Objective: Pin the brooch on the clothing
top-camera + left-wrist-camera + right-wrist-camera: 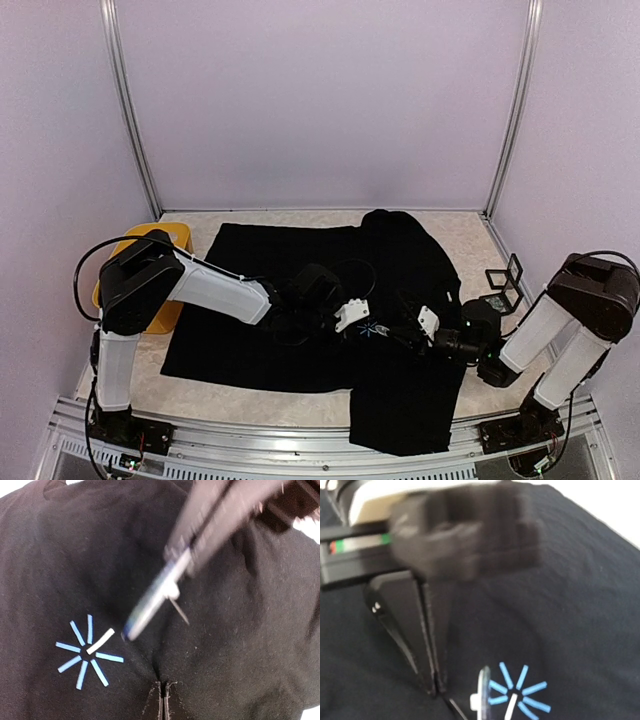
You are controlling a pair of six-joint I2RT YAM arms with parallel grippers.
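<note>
The brooch (157,597) is held over the chest of the shirt (240,350), just beside the light-blue mark (89,652). In the left wrist view it is seen as a slim pale bar lying on a slant, its lower end pointed at the mark and its upper end gripped. Its pin (178,611) is swung out from the bar and aimed down at the cloth; contact cannot be confirmed, as the view is blurred.

The brooch is carried by the right gripper (190,555), clamped narrow on its upper end. The left gripper (436,687) is closed with its tips down on the fabric just beside the brooch, on the side away from the mark. A crease is seen running up from those tips, so a fold of cloth is probably nipped there.

The next move is judged to turn on the pin being driven along that raised fold towards the left tips.

From above, both arms are seen stretched low and inward over the shirt, meeting near the mark.
</note>
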